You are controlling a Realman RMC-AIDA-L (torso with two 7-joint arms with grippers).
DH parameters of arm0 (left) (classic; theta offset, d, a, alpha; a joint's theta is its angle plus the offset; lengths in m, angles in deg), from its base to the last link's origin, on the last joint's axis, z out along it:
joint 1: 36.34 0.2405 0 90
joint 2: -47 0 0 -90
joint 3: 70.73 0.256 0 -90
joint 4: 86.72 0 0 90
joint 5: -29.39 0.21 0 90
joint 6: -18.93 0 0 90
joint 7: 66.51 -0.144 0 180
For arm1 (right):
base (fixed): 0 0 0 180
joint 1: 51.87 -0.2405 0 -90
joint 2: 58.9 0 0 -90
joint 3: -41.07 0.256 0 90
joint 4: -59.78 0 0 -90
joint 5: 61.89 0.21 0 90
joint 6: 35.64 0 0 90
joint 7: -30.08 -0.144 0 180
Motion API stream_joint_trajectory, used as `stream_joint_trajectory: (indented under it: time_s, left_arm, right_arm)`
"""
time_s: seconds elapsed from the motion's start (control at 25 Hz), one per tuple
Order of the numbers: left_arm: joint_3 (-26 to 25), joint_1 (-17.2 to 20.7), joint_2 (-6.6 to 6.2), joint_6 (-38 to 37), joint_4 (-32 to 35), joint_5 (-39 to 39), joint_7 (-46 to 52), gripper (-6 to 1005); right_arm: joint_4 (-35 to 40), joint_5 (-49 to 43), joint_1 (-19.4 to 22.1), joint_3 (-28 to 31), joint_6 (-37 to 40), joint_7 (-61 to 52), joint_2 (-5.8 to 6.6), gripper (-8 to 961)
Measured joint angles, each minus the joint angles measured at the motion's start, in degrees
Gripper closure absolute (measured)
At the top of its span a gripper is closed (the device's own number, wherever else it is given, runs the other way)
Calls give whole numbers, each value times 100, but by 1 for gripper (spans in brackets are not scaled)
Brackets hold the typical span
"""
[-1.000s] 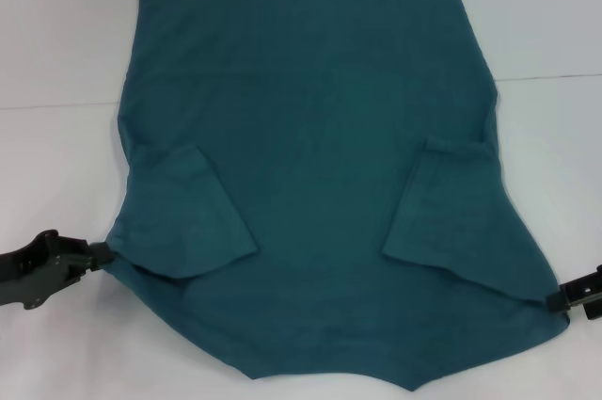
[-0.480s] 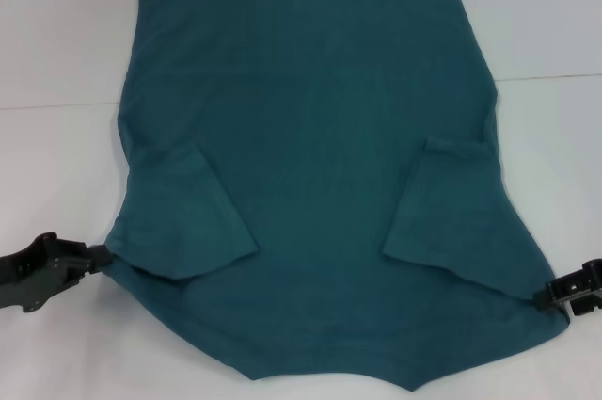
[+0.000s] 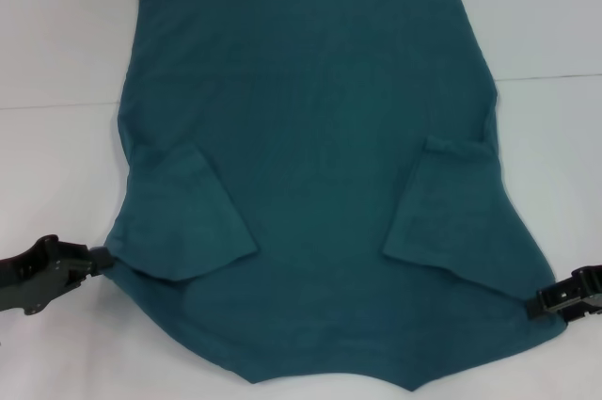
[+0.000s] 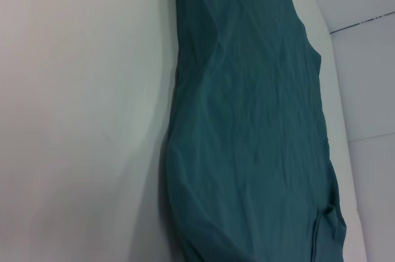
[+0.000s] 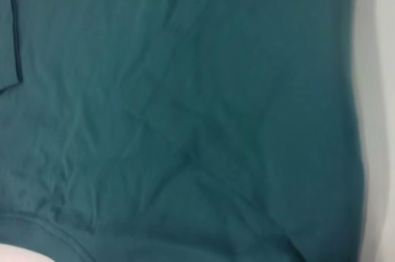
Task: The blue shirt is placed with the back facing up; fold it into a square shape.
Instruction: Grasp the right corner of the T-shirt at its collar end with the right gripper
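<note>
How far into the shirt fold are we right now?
Partway. The blue shirt lies flat on the white table with both sleeves already folded in onto the body. In hand: the left pincer holds the shirt's near left edge; the right pincer is still open at the near right edge. Left to do: folding the body down into a square.
</note>
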State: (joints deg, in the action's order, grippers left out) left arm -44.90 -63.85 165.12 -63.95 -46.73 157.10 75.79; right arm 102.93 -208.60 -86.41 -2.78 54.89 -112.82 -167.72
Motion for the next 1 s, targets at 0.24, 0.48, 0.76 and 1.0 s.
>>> stream_joint_trajectory:
  time_s: [0.24, 0.48, 0.76, 1.0]
  left_arm:
    - [0, 9, 7, -16, -1, 0, 0, 970]
    - [0, 21, 16, -18, -1, 0, 0, 969]
    - [0, 26, 31, -30, -1, 0, 0, 968]
    - [0, 39, 36, -44, -1, 0, 0, 967]
  right_arm:
    - [0, -7, -12, -49, -10, -19, -11, 281]
    - [0, -8, -71, -63, -11, -17, -81, 285]
    - [-42, -7, -233, -86, -33, 13, -163, 290]
    - [-62, -7, -290, -130, -4, 8, -165, 294]
